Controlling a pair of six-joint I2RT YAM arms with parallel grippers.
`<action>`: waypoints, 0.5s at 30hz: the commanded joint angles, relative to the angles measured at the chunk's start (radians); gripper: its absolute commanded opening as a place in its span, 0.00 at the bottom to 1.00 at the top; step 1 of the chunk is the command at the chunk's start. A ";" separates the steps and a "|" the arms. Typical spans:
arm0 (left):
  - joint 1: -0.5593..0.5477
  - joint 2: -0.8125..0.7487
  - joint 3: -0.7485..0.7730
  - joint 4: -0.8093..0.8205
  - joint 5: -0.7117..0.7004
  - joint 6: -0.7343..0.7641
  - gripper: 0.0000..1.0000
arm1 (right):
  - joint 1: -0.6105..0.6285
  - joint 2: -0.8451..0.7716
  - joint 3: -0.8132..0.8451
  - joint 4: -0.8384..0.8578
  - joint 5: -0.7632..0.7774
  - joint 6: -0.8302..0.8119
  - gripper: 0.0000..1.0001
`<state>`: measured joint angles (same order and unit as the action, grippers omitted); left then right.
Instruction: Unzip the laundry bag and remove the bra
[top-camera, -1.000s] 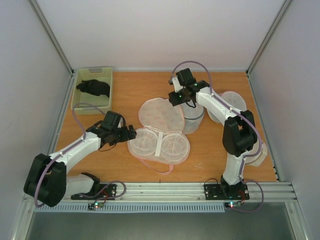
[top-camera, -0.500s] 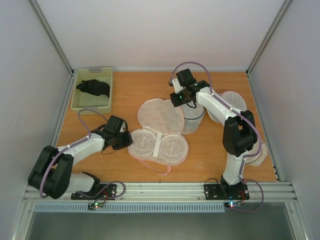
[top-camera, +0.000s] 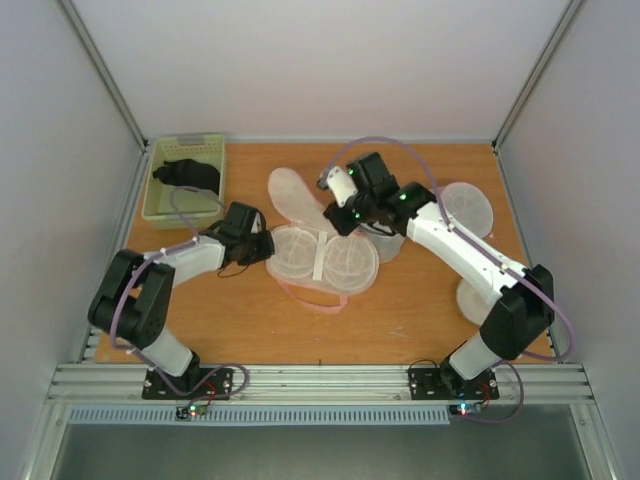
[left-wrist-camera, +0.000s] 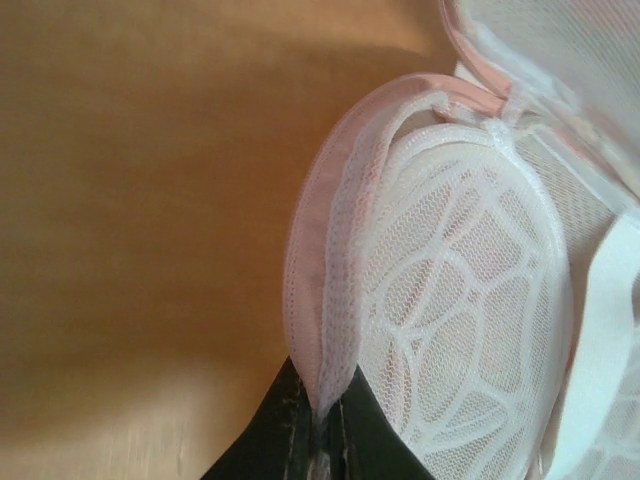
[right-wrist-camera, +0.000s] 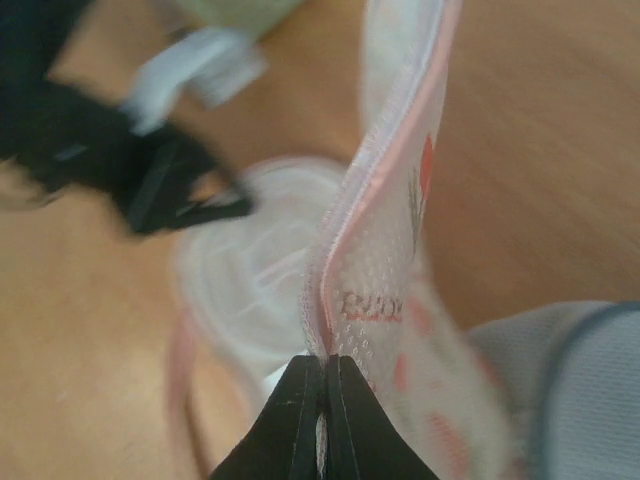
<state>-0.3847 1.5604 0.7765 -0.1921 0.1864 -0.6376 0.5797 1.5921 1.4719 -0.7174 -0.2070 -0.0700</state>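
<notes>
The laundry bag (top-camera: 320, 258) lies open mid-table, its two pale mesh cups facing up. Its printed lid flap (top-camera: 288, 193) stands lifted behind them. My left gripper (top-camera: 265, 247) is shut on the pink-trimmed rim of the left cup; in the left wrist view the rim (left-wrist-camera: 322, 300) runs straight into the closed gripper (left-wrist-camera: 322, 425). My right gripper (top-camera: 340, 222) is shut on the lid's zipper edge, and the flap (right-wrist-camera: 392, 220) rises from the closed gripper (right-wrist-camera: 325, 390). The black bra (top-camera: 188, 175) lies in the green basket (top-camera: 217, 185) at the back left.
White mesh cylinder bags (top-camera: 465, 205) sit at the right, one (top-camera: 386, 246) just behind the pouch and another (top-camera: 474, 296) under the right forearm. The pink strap (top-camera: 312, 299) trails toward the front. The left arm (right-wrist-camera: 130, 170) shows blurred in the right wrist view.
Both grippers have shut: the left on the cup rim after reaching in, the right on the lid edge. The lid has been pulled up and leftward, and the pouch slid toward the back.
</notes>
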 joint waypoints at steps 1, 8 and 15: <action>0.050 0.121 0.094 0.098 0.015 0.045 0.01 | 0.119 -0.058 -0.097 -0.019 -0.047 -0.063 0.01; 0.108 0.272 0.234 0.133 0.119 0.068 0.01 | 0.137 -0.100 -0.252 0.021 -0.069 0.009 0.01; 0.185 0.358 0.404 -0.005 0.188 0.221 0.05 | 0.137 -0.077 -0.288 0.014 0.019 0.031 0.01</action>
<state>-0.2558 1.8793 1.1027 -0.1467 0.3466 -0.5098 0.7151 1.5295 1.1885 -0.7181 -0.2314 -0.0635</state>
